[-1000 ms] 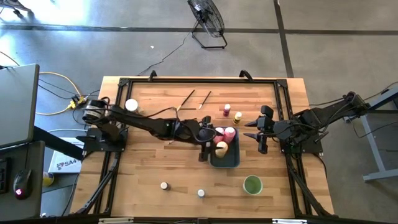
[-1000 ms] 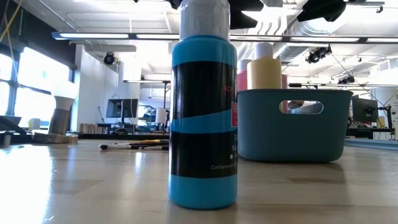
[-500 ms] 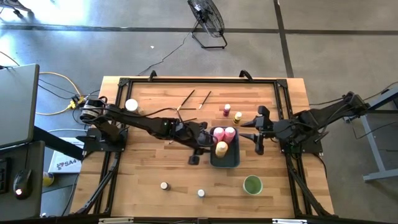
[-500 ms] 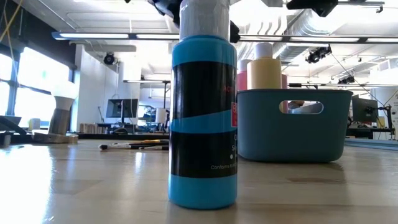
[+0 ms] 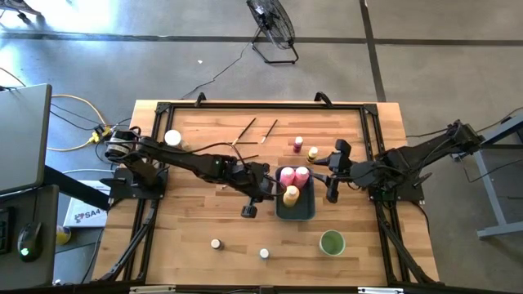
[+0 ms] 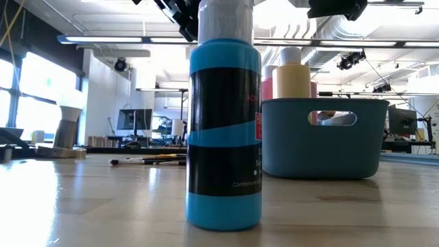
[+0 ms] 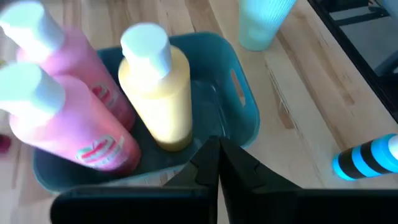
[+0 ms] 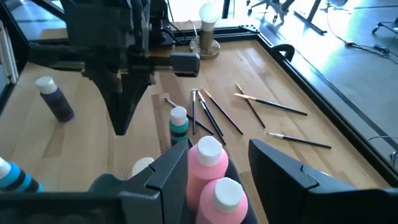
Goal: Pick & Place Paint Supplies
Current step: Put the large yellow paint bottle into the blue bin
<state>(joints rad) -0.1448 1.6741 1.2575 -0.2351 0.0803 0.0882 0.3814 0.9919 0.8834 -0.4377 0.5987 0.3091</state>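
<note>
Brushes (image 5: pixel 260 129), upper centre, look light and slippery; I'd pinch mid-handle. Left tool (image 5: pixel 248 211) closed, empty; right tool (image 5: pixel 331 196) partly open.

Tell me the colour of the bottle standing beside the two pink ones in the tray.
Yellow bottle, white cap; clearest in the left wrist view.

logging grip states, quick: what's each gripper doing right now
Left gripper: shut, holding nothing, beside the tray.
Right gripper: open, empty, over the pink bottles.

Yellow bottle (image 7: pixel 158 93), pink bottles (image 7: pixel 68 118), blue-grey tray (image 7: pixel 245 115), closed tool (image 7: pixel 217 163)
</note>
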